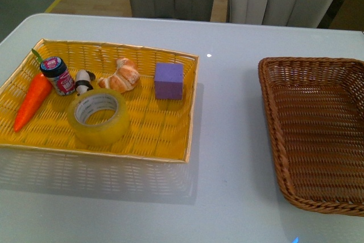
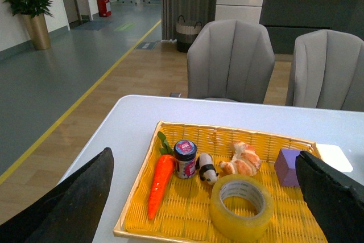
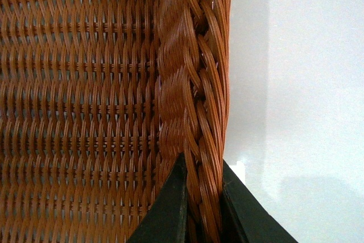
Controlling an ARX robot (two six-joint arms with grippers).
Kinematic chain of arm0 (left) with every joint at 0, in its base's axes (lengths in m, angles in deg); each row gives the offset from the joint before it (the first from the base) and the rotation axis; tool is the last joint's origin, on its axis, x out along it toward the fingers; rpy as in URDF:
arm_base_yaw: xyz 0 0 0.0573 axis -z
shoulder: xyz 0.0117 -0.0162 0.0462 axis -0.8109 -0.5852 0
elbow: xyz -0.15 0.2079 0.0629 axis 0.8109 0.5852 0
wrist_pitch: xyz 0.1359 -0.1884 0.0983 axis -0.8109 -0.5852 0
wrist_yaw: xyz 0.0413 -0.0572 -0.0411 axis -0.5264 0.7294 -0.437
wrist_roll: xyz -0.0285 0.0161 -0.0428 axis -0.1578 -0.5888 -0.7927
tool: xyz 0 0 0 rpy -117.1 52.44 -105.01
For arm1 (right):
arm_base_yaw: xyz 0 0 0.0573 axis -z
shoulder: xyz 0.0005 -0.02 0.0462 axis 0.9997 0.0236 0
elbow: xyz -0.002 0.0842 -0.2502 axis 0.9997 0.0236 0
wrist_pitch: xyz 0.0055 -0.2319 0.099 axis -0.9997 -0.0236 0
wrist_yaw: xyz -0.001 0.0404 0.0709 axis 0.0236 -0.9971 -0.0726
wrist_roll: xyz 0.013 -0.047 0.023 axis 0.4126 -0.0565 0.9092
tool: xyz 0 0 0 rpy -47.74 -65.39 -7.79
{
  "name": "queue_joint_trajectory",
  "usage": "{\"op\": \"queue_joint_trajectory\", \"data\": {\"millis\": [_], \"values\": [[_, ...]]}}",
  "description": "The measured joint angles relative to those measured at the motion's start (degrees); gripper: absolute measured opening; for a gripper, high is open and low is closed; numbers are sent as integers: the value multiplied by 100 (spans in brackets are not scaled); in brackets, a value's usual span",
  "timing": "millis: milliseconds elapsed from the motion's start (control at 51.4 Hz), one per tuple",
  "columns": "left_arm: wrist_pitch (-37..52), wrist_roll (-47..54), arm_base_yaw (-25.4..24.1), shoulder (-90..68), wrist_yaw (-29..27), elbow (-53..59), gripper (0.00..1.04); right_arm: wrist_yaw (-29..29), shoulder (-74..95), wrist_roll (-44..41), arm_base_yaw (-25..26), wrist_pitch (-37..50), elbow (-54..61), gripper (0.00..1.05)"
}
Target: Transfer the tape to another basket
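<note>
The left gripper [image 2: 203, 156] has its black fingers [image 2: 79, 203] spread wide with nothing between them. It hangs above the near left of the white table [image 1: 227, 140], clear of everything. The right gripper [image 3: 203, 160] is narrowed onto the braided rim of the deep, dark brown wicker basket [image 3: 193, 83]. One finger lies inside the rim and the other outside, and they appear to pinch it (neither arm shows in the front view, so I cannot tell which stretch of rim).

Ahead of the left gripper, the wide roll of translucent yellowish packing tape [image 1: 99, 116] lies flat, hole upward, in the near middle of the shallow bright yellow woven tray [image 1: 190, 115] on the left. Just beyond it sit a small panda figure [image 1: 83, 82] and a toy croissant [image 1: 120, 76]. A purple cube [image 1: 169, 81] stands further right. The basket stands well apart on the right, and the part in view holds nothing.

By my reading the task is at its start, with the reach for the tape not yet made. The next move calls for the right gripper to bring the basket left, nearer the tray, before the left one comes down over the roll, probably one finger in the core and one outside its wall, keeping clear of the panda.
</note>
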Motion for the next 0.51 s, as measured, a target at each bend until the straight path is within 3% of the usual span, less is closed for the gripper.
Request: {"op": "queue_joint_trajectory", "data": {"millis": [214, 506], "values": [[0, 0, 0, 0, 0, 0, 96, 28, -122, 385, -640, 140, 273, 6], [0, 0, 0, 0, 0, 0, 96, 181, -122, 1593, -1462, 267, 472, 6]]}}
